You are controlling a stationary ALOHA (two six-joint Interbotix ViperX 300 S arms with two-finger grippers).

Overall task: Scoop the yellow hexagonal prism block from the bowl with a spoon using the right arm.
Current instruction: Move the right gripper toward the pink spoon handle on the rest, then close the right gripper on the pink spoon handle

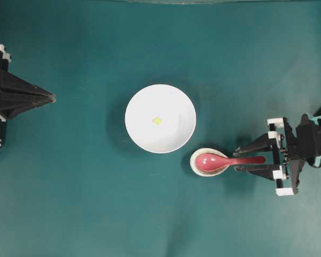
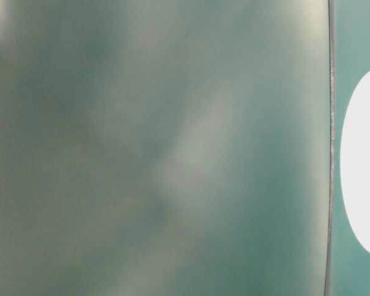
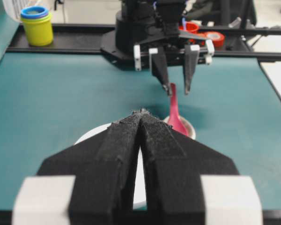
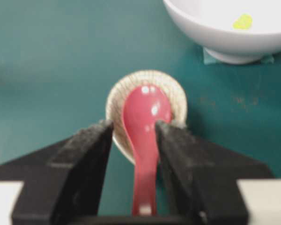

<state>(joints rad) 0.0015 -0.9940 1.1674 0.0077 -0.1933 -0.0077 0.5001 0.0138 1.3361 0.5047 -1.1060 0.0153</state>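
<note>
The large white bowl (image 1: 135,101) stands mid-table with the tiny yellow hexagonal prism block (image 1: 157,121) lying inside it, also in the right wrist view (image 4: 243,21). The pink-red spoon (image 1: 214,161) rests with its scoop in a small speckled dish (image 1: 195,160), handle pointing right. My right gripper (image 1: 238,160) is open, one finger on each side of the handle (image 4: 146,154) with gaps showing on both sides. My left gripper (image 1: 52,98) is shut and empty at the far left, well apart from the bowl.
A stack of yellow and blue cups (image 3: 36,26) and red tape rolls (image 3: 215,37) sit beyond the table's black rail. The small dish (image 4: 117,101) lies just off the bowl's (image 4: 210,33) lower right rim. The table-level view is blurred.
</note>
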